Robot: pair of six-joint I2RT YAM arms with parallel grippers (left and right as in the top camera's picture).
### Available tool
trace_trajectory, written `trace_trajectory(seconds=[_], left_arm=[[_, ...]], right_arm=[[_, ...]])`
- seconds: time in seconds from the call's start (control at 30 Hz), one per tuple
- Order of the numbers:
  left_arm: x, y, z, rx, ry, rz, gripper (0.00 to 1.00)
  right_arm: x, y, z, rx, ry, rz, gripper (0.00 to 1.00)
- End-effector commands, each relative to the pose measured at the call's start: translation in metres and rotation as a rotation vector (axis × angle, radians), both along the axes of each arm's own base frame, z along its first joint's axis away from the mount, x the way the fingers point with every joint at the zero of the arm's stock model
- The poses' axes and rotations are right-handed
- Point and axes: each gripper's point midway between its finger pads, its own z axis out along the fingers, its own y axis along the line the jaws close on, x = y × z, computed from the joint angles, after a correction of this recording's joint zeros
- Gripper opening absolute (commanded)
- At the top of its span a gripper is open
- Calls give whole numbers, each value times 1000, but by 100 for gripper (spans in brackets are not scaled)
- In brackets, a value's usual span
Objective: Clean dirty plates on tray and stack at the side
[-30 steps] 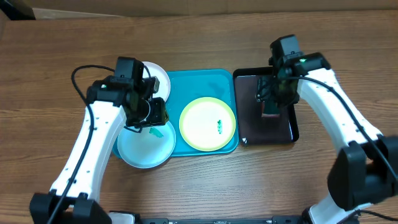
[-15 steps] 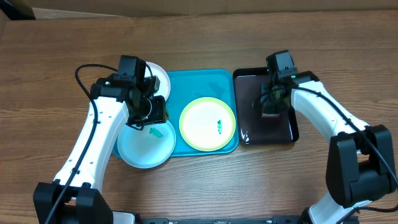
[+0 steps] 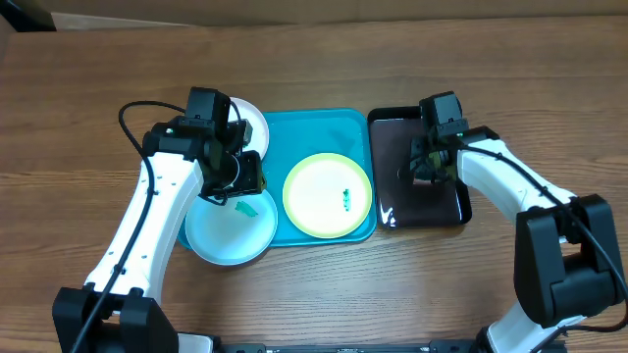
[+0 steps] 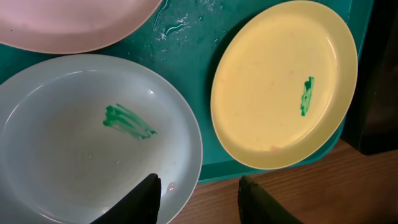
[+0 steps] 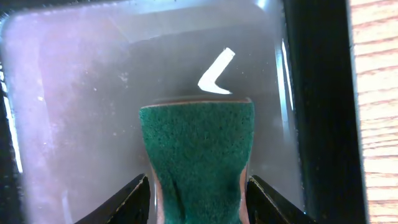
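Observation:
The turquoise tray (image 3: 324, 127) holds the yellow-green rimmed plate (image 3: 328, 194), which has a small teal smear; the left wrist view also shows this plate (image 4: 283, 81). The light blue plate (image 3: 228, 233) has a green smear and overhangs the tray's front left corner. The white plate (image 3: 251, 120) lies at the tray's back left. My left gripper (image 4: 199, 200) is open high above the blue plate's back rim (image 4: 93, 130). My right gripper (image 5: 198, 200) is open, low in the black tray, with a finger on each side of a green sponge (image 5: 196, 149).
The glossy black tray (image 3: 446, 211) sits right of the turquoise tray, touching it. Wet streaks show on the turquoise tray (image 4: 186, 37) between the plates. Brown wooden table (image 3: 324, 294) surrounds everything.
My right gripper has come down in the black tray, so it now straddles the sponge. The left arm has barely moved.

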Motion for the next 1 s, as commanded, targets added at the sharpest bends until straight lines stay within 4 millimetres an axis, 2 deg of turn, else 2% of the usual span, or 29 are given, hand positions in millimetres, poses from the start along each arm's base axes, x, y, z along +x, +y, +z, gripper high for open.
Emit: trace_trajectory(seconds=[0.0, 0.27, 0.33, 0.4, 0.5, 0.53, 0.63, 0.83, 0.97], left_arm=[[0, 0, -3, 11, 7, 8, 42], [1, 0, -3, 11, 4, 8, 43], [1, 0, -3, 11, 3, 8, 43], [1, 0, -3, 11, 3, 8, 43], [1, 0, -3, 12, 3, 8, 43], [1, 0, -3, 15, 3, 9, 43], [2, 5, -4, 39, 0, 14, 43], [2, 6, -4, 46, -1, 16, 44], [4, 5, -4, 44, -7, 19, 44]], right_arm=[[-3, -4, -6, -11, 2, -8, 51], [-3, -4, -12, -7, -13, -8, 51], [-4, -4, -15, -7, -16, -8, 48], [-5, -4, -16, -6, -18, -8, 40], [0, -3, -12, -1, -35, -7, 7], [2, -2, -10, 0, -38, -7, 4], [7, -1, 8, 2, -46, -7, 4], [13, 1, 66, 14, -90, -6, 4], [8, 0, 78, 16, -97, -6, 4]])
